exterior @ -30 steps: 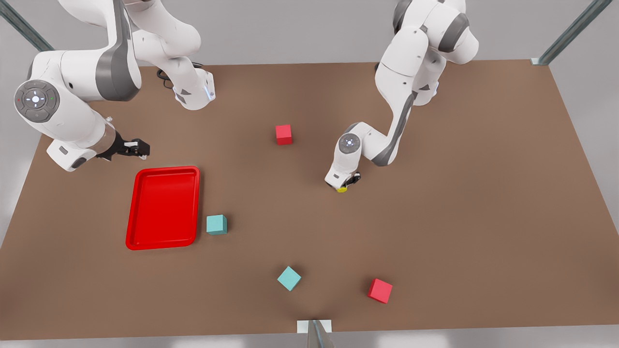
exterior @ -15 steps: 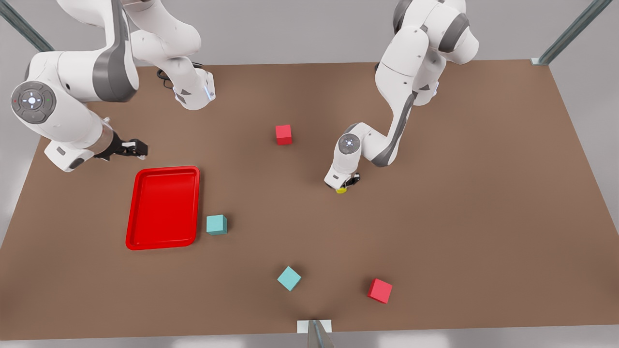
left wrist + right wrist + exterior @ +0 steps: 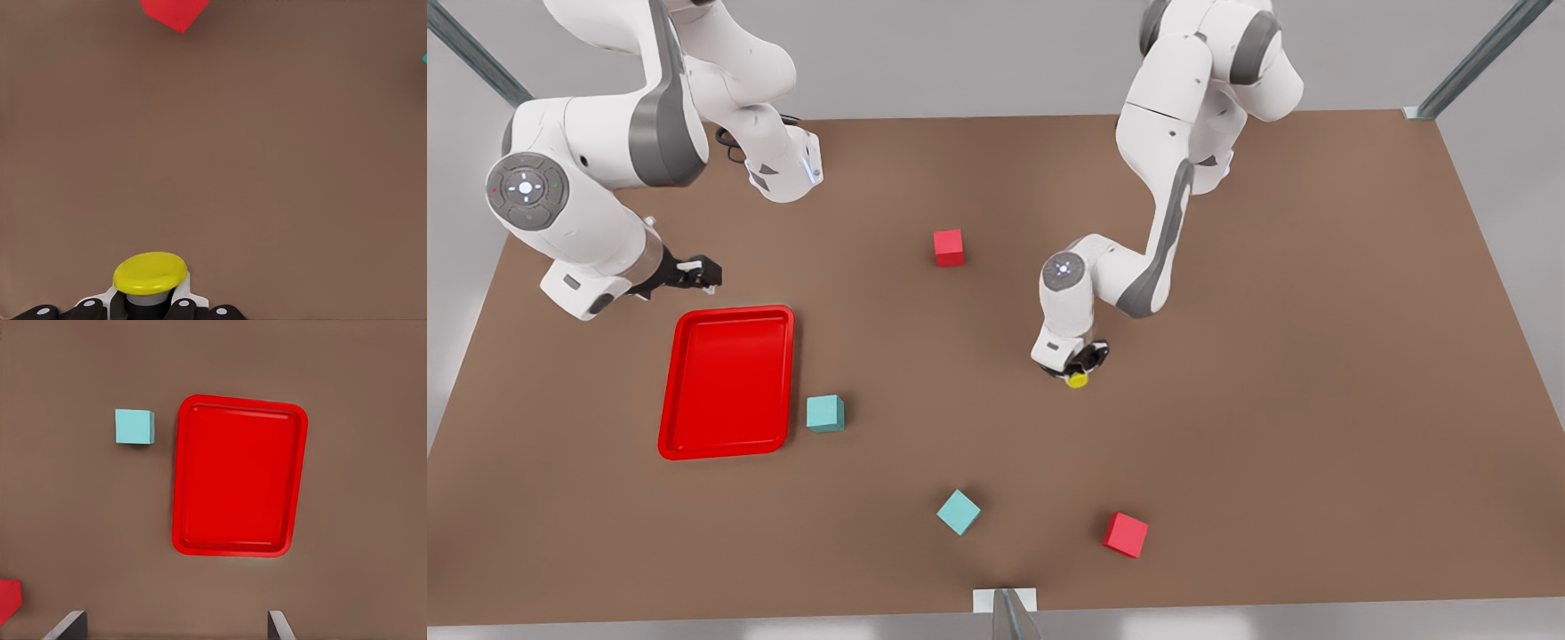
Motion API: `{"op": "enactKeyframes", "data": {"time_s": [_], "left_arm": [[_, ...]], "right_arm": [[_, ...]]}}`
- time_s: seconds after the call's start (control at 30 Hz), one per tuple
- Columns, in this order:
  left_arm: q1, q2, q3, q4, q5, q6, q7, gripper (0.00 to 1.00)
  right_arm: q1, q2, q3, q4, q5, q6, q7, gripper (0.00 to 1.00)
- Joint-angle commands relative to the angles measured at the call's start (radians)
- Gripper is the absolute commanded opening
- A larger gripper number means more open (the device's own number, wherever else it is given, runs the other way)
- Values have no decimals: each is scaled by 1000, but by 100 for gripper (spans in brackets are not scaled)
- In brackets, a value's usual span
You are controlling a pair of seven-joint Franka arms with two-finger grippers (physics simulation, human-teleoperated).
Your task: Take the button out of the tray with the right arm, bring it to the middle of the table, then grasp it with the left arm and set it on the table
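The left tool [image 3: 1083, 363] pinches the button [image 3: 1079, 380] by its dark body, yellow cap outward, low over the bare middle of the counter [image 3: 1316, 356], probably to set it down there. The right tool [image 3: 698, 273] waits spread beside the tray [image 3: 729, 382], which lies empty.

The brown table [image 3: 1316, 356] bears a red tray [image 3: 729, 382], two teal cubes [image 3: 825, 413] and two red cubes [image 3: 949, 247].
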Motion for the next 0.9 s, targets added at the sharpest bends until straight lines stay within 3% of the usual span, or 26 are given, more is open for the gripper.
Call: {"op": "enactKeyframes", "data": {"time_s": [0.0, 0.1, 0.17, 0.27, 0.6, 0.87], "left_arm": [[1, 11, 3, 40, 198, -258, -784, 44], [3, 55, 5, 141, 324, -608, -1104, 44], [4, 158, 37, 273, 397, -746, -1294, 44], [6, 186, 39, 281, 554, -826, -1467, 44], [50, 399, 37, 356, 804, -771, -1790, 44], [99, 479, 34, 358, 838, -646, -1848, 44]], "right_arm": [[-18, -1, -1, 0, 0, -2, -3, 100], [-18, -1, -1, 0, 1, 0, -2, 100], [-18, -1, -1, 0, 1, 0, -5, 100], [-16, -1, 0, 0, 1, -2, -5, 100], [-19, -1, -1, 0, 1, 0, -9, 100], [-16, -1, 0, 0, 1, -2, -9, 100]]}}
